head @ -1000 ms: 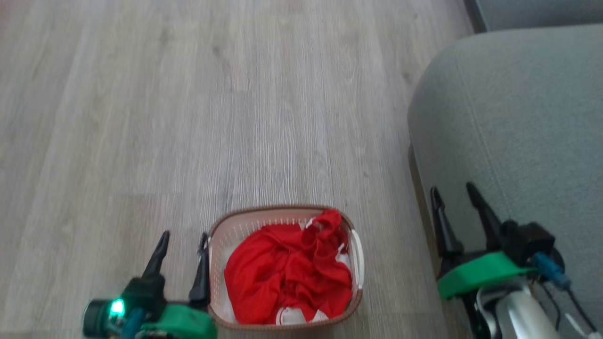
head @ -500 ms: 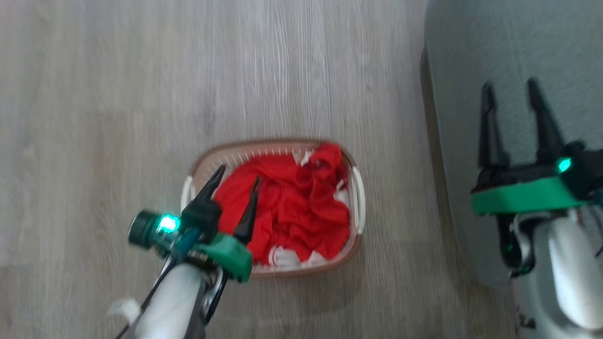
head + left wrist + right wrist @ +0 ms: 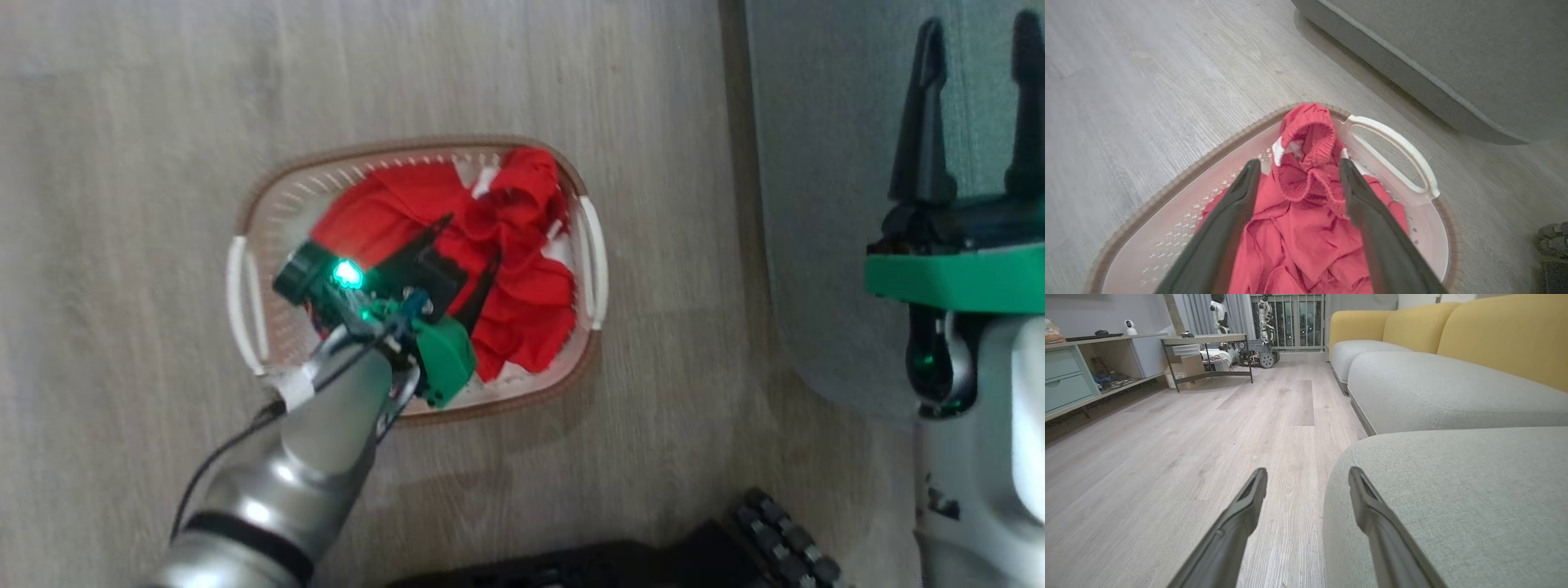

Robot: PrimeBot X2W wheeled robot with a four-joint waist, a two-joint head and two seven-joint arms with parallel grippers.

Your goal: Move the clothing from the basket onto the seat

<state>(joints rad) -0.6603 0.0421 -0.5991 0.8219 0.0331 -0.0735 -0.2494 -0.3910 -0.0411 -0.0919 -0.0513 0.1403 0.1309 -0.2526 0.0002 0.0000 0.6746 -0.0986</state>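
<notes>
The cream basket point(image 3: 255, 214) with its brown rim stands on the wood floor, and the red clothing point(image 3: 522, 302) is heaped inside it. My left gripper point(image 3: 472, 237) is open and reaches down over the heap. In the left wrist view its fingers straddle a bunched red waistband point(image 3: 1306, 126) near the basket's white handle point(image 3: 1404, 151), and I cannot tell whether they touch the fabric. The grey-green seat point(image 3: 816, 204) lies to the right of the basket. Above the seat's edge my right gripper point(image 3: 980, 24) is open and holds nothing; it is also seen as the right gripper point(image 3: 1307, 473) over the seat point(image 3: 1474, 498).
My dark base with its small rollers point(image 3: 767, 531) shows at the bottom, close to the basket. In the right wrist view, further grey cushions with yellow backs point(image 3: 1494, 339) run along the right, a teal cabinet point(image 3: 1069, 384) stands at left and a low table point(image 3: 1208, 351) farther off.
The head camera has tilted down, shifting the whole picture. My left gripper has come from the floor beside the basket to over the clothing inside it. The right gripper stays open above the seat.
</notes>
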